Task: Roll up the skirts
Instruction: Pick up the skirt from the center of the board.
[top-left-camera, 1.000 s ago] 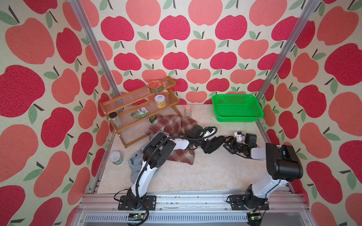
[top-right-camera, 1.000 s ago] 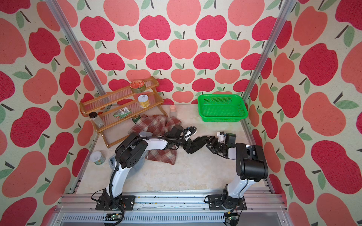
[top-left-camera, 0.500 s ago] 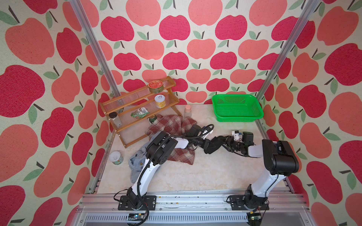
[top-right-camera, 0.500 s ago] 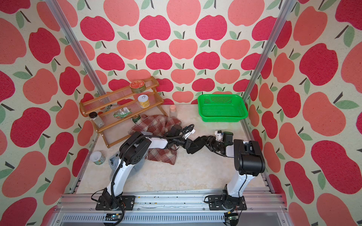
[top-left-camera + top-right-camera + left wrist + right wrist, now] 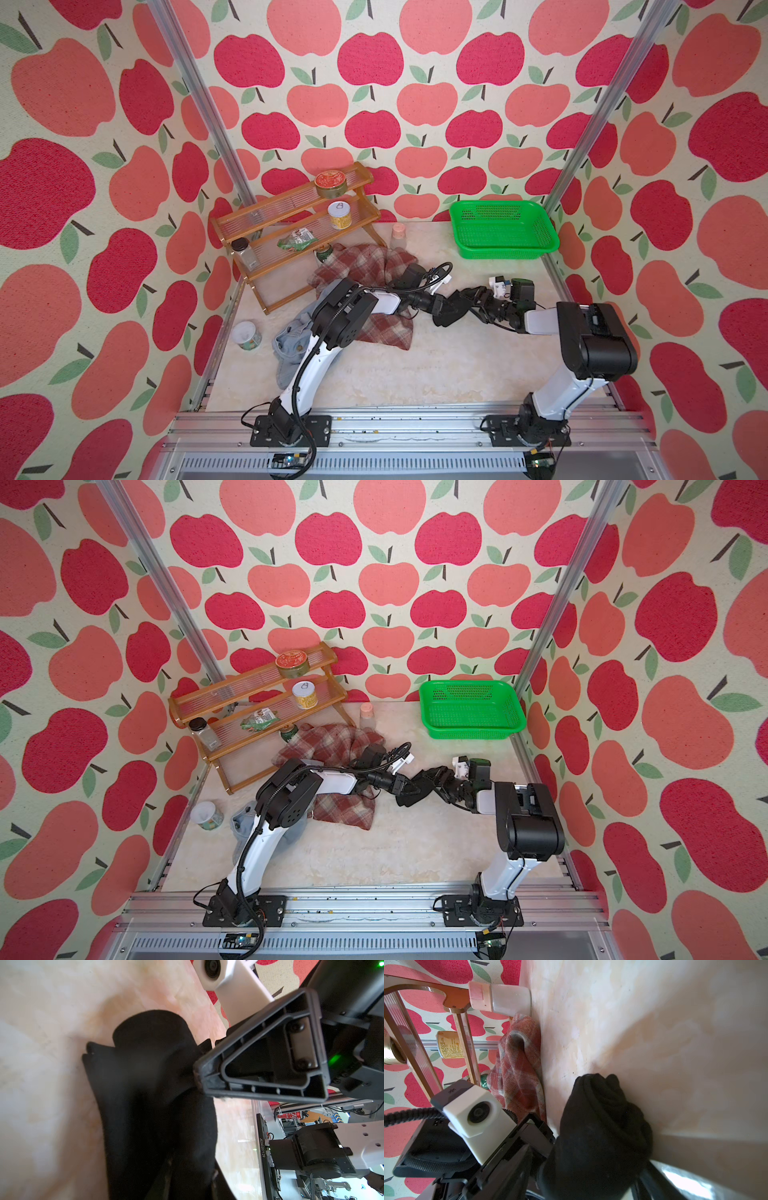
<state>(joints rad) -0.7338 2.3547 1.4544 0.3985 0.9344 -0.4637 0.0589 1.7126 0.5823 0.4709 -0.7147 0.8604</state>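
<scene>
The black skirt lies mid-table as a thick roll between my two grippers. My left gripper is shut on one end of it, with black cloth filling the gap between its fingers. My right gripper stands open astride the other end. One of its fingers presses its tip into the cloth. The plaid skirt lies crumpled behind and under the left arm, and the denim skirt lies bunched at the front left. Both top views show the two grippers, left and right, meeting at the roll.
A green mesh basket stands at the back right. A wooden shelf with cans and a jar stands at the back left. A pink-lidded jar, a green bottle and a small cup stand on the table.
The right jaws narrowed on the black roll and have widened again. The left gripper has kept its hold, and both arms stayed about where they were.
</scene>
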